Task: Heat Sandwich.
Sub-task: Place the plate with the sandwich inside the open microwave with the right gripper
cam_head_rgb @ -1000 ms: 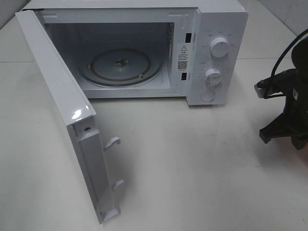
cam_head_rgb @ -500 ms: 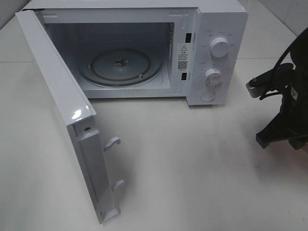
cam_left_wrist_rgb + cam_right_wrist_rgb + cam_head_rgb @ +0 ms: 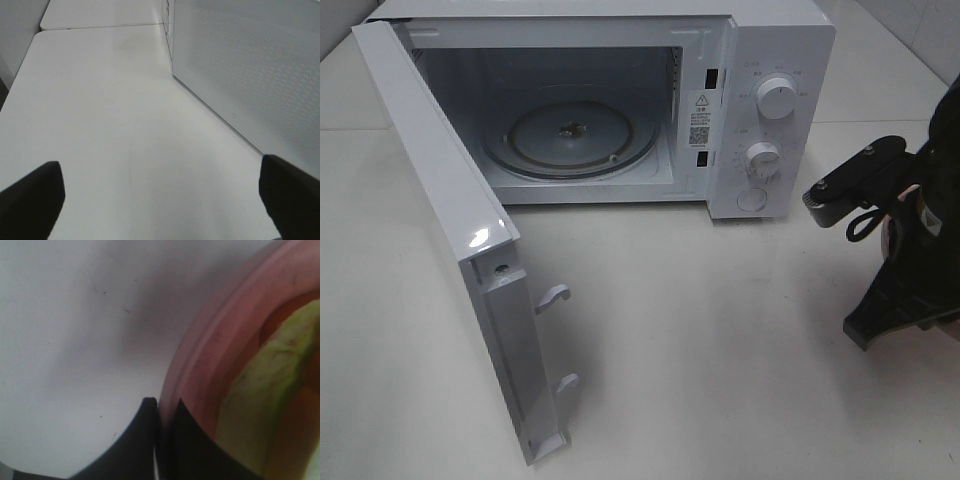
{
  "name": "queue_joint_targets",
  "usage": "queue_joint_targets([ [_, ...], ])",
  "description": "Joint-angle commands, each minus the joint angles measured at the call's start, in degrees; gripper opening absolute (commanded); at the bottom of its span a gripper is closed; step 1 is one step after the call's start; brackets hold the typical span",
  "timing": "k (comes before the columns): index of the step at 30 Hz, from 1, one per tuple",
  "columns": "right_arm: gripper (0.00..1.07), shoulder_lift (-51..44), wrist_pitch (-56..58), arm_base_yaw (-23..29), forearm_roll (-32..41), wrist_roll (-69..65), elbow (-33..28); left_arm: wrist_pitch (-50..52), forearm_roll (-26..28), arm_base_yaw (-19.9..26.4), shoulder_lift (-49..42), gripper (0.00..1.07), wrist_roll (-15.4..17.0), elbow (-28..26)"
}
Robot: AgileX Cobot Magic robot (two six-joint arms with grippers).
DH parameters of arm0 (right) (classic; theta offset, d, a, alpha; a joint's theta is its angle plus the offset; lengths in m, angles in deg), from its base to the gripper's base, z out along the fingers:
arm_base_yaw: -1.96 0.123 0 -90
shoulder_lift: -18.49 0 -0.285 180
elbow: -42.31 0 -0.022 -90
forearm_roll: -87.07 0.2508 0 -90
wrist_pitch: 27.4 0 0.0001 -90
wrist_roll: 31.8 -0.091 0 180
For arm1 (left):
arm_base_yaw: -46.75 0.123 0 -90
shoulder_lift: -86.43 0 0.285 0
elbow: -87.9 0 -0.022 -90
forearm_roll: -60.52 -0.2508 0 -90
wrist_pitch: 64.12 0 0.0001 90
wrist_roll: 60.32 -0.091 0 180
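Note:
In the right wrist view my right gripper is shut on the rim of the pink plate. The sandwich lies on that plate, showing pale green and reddish filling at close range. The white microwave stands at the back of the table with its door swung wide open and a bare glass turntable inside. My right arm hangs at the right edge, to the right of the microwave's knobs. My left gripper is open, low over the table beside the door's perforated outer face.
The open door juts toward the front left, with its latch hooks sticking out. Two knobs and a button sit on the microwave's right panel. White tabletop spreads in front of the oven.
My right arm has shifted left and toward the front edge, its wrist camera bracket tilting. The microwave, its door and the left gripper have not moved.

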Motion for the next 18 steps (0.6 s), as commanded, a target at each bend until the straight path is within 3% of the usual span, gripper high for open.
queue_joint_targets([
  [1,0.01,-2.1,2.2,3.0,-1.3,-0.3,-0.9,0.5,-0.1,-0.2,-1.5,1.01,-0.1,0.1],
  [18,0.01,-3.6,7.0,17.0,-1.8,-0.3,-1.1,0.5,-0.1,-0.2,-1.5,1.01,-0.1,0.1],
])
